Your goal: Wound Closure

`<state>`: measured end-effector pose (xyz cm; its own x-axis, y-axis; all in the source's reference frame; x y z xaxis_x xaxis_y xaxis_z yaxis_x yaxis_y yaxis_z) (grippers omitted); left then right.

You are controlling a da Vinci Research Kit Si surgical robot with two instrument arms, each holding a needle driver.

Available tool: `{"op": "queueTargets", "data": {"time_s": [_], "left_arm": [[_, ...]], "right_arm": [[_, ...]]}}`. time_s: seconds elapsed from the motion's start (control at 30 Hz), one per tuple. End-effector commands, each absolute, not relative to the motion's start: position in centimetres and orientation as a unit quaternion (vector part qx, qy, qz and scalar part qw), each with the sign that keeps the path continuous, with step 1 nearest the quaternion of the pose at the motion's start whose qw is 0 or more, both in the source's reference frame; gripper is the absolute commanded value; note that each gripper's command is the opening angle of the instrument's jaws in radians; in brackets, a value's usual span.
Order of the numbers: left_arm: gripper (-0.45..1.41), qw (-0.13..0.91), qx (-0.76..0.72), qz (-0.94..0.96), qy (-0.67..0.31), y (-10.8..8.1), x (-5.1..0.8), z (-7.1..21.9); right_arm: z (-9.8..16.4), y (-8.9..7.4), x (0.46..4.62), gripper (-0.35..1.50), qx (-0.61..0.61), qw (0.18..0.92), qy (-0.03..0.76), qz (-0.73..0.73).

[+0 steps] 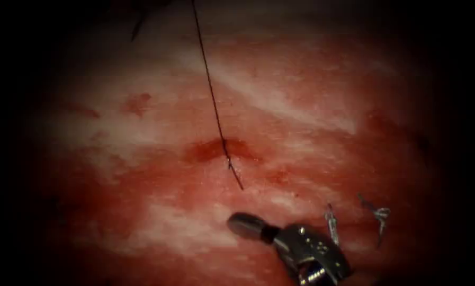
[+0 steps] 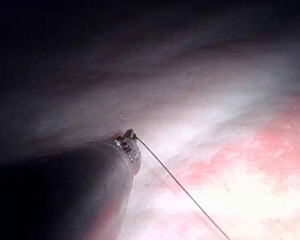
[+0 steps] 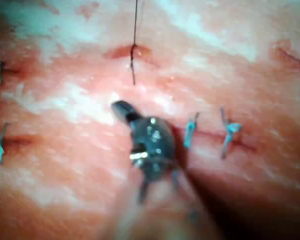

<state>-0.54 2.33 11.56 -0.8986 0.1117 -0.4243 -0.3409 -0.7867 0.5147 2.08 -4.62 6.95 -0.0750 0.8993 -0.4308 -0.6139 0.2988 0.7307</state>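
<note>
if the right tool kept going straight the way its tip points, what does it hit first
Probably bare tissue. The right tool, jaws shut on nothing, points toward the endoscope view's left, low over the surface. The thread and its knot at the cut lie above that line. Depth is uncertain.

Endoscope above tissue (image 1: 142, 132); wrist views close, sharing thread (image 1: 211, 90).

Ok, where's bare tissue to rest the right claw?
Bare tissue left of the thread, and right of it above the two stitches. Crowded: the knot at the cut, and the stitches beside the right claw, shut, empty. Left claw holds the thread.
</note>
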Motion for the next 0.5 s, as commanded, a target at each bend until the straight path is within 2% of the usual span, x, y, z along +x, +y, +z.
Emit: {"op": "queueTargets", "data": {"time_s": [0.03, 0.23, 0.27, 0.3, 0.33, 0.4, 0.5], "left_arm": [[-0.45, 0.118, -0.189, 0.927, 0.302, 2.32, -0.59, 11.65], [-0.45, 0.115, -0.189, 0.927, 0.302, 2.11, -0.61, 11.56], [-0.45, 0.115, -0.191, 0.927, 0.302, 2.08, -0.61, 11.53], [-0.45, 0.114, -0.191, 0.928, 0.300, 2.02, -0.62, 11.49], [-0.45, 0.114, -0.191, 0.928, 0.300, 1.98, -0.63, 11.46], [-0.45, 0.104, -0.190, 0.932, 0.292, 1.81, -0.66, 11.34], [-0.45, 0.104, -0.189, 0.936, 0.279, 1.59, -0.69, 11.18]], "right_arm": [[7.02, -4.70, 2.13, -0.35, 0.157, 0.662, 0.458, 0.572], [6.98, -4.61, 2.14, -0.35, 0.174, 0.660, 0.482, 0.549], [6.98, -4.58, 2.13, -0.16, 0.166, 0.672, 0.488, 0.532], [6.98, -4.53, 2.12, 0.47, 0.151, 0.690, 0.494, 0.507], [6.98, -4.49, 2.12, 0.94, 0.132, 0.708, 0.499, 0.482], [6.99, -4.32, 2.11, 1.31, 0.086, 0.743, 0.520, 0.412], [6.98, -4.15, 2.08, 1.40, 0.067, 0.757, 0.543, 0.358]]}}
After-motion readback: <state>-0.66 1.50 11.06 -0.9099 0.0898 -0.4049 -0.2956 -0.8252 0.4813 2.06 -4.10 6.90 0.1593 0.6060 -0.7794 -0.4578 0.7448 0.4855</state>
